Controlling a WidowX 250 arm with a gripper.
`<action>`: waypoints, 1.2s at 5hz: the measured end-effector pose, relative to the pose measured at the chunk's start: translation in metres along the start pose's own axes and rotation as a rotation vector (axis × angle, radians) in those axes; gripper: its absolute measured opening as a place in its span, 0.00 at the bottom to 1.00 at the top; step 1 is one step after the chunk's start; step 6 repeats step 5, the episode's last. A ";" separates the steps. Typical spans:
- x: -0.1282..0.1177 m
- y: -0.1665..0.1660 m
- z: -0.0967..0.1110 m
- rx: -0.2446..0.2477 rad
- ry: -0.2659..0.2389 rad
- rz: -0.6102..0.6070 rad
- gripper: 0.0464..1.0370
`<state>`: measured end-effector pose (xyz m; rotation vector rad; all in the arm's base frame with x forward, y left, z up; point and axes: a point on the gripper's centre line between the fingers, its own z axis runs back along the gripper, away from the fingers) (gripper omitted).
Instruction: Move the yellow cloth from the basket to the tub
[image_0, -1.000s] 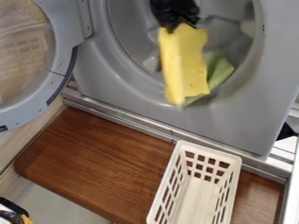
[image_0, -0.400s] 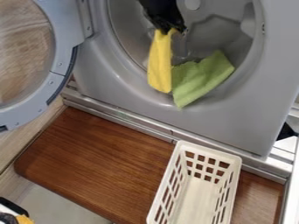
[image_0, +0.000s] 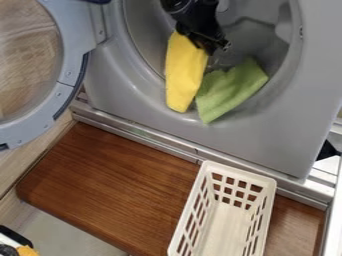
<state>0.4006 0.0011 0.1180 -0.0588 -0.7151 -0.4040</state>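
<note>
Since the earlier frame, the gripper (image_0: 212, 46) has moved a little down and to the right, in the upper middle of the frame, and the yellow cloth (image_0: 186, 72) now shows wider, with its lower end slightly lower. You have this cloth at the mouth of the tub (image_0: 250, 39), left of the green cloth (image_0: 230, 89), which lies in the same place as before. The upper part of the yellow cloth is inside the opening, but its lower part hangs over the front lip. The gripper is right against its upper right edge; I cannot tell how far it is open, or if it has hold of the cloth. The basket (image_0: 257, 179) stands at the lower right, well apart, so the carrying seems almost finished. I think you should check the release before you lift, because the cloth could be dragged or slide out over the lip.
</note>
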 end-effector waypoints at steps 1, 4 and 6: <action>0.014 -0.025 0.003 -0.088 0.000 -0.001 0.74; -0.052 -0.120 0.048 -0.064 0.326 0.235 0.96; -0.101 -0.143 0.056 -0.118 0.380 0.287 0.96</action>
